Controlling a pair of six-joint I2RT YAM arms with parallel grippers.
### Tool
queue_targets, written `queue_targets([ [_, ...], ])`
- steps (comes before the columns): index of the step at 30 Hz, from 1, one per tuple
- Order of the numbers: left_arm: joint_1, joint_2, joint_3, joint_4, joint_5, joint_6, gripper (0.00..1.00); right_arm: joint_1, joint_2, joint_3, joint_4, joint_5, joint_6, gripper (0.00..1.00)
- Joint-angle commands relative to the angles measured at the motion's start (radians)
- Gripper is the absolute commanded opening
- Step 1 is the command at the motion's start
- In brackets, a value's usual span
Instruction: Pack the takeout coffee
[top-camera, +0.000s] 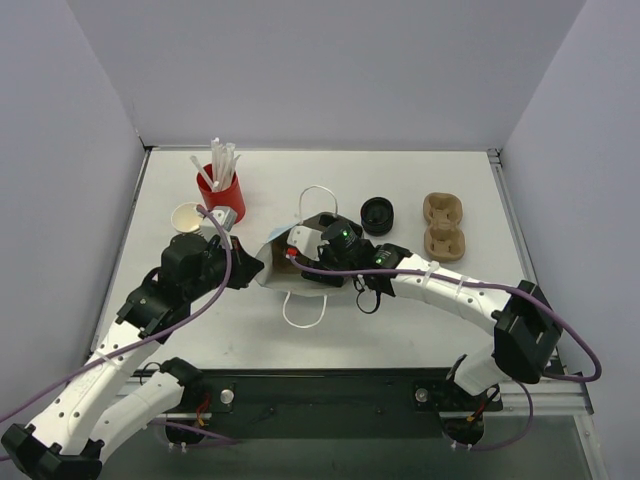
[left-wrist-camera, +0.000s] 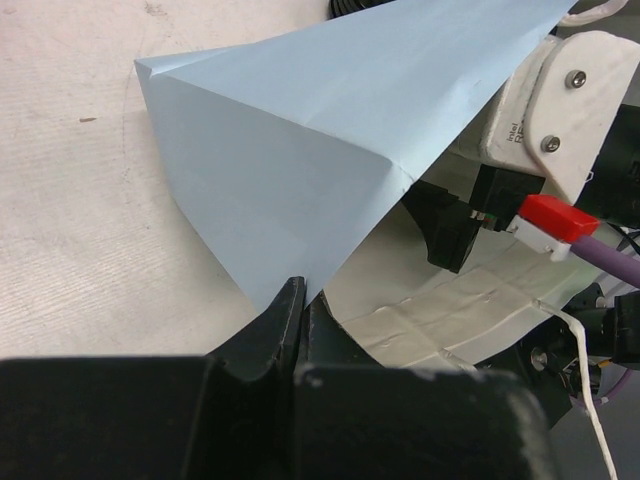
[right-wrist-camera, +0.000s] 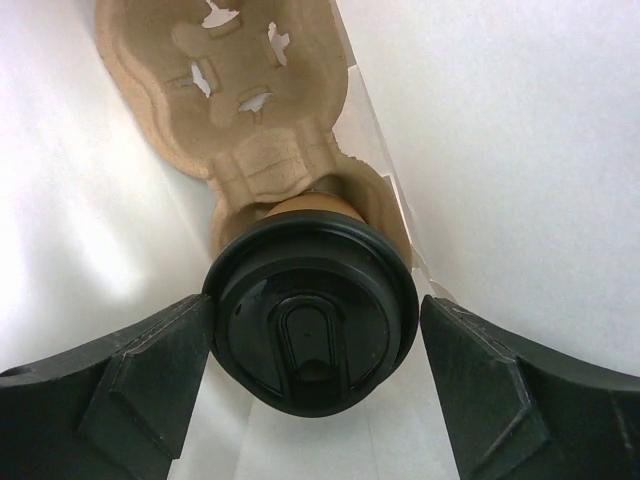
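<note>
- Sitting in one pocket of a pulp carrier (right-wrist-camera: 250, 110), the takeout coffee (right-wrist-camera: 310, 335) lies inside the paper bag (right-wrist-camera: 500, 150). Its black lid faces the right wrist camera, and only a band of tan cup shows behind it.
- Right hand (right-wrist-camera: 317, 305): fingers spread wide to either side of the lid. A sliver of bag shows between the lid and one finger; contact on the other side cannot be made out.
- Left hand (left-wrist-camera: 300, 305): closed, pinching the bag's edge.
- Desk (top-camera: 400, 320): white and matt, with the bag (top-camera: 270, 262) near its middle. Behind the bag stand a red cup of straws (top-camera: 221, 192), a cream cup (top-camera: 186, 217), black lids (top-camera: 378, 215) and a second carrier (top-camera: 445, 225).
- Room: plain pale grey-violet walls close in the far side and both flanks of the desk.
- Hidden or cut off: from above, the coffee is out of sight within the bag, under the right wrist. The left arm covers part of the cream cup. Both right fingers run off the bottom of the wrist view. The left hand's dark body fills the foot of its own view.
</note>
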Motion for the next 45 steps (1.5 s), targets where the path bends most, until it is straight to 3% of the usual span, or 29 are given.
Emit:
queue_targets([
  [1, 0.004, -0.006, 0.054, -0.035, -0.020, 0.013, 0.00, -0.016, -0.050, 0.034, -0.026, 0.044, 0.024, 0.86],
  [5, 0.004, -0.013, 0.063, -0.053, -0.021, 0.014, 0.00, -0.016, -0.058, 0.034, -0.035, 0.033, 0.025, 0.79],
  [18, 0.004, 0.015, 0.098, -0.094, -0.034, 0.008, 0.00, 0.004, -0.090, 0.049, -0.076, -0.025, 0.018, 0.73],
  [32, 0.004, 0.018, 0.094, -0.085, -0.037, 0.003, 0.00, 0.010, -0.073, 0.091, -0.107, -0.065, 0.044, 0.84],
  [45, 0.004, 0.003, 0.036, -0.045, -0.037, -0.009, 0.00, 0.010, -0.069, 0.109, -0.113, -0.167, 0.073, 0.75],
])
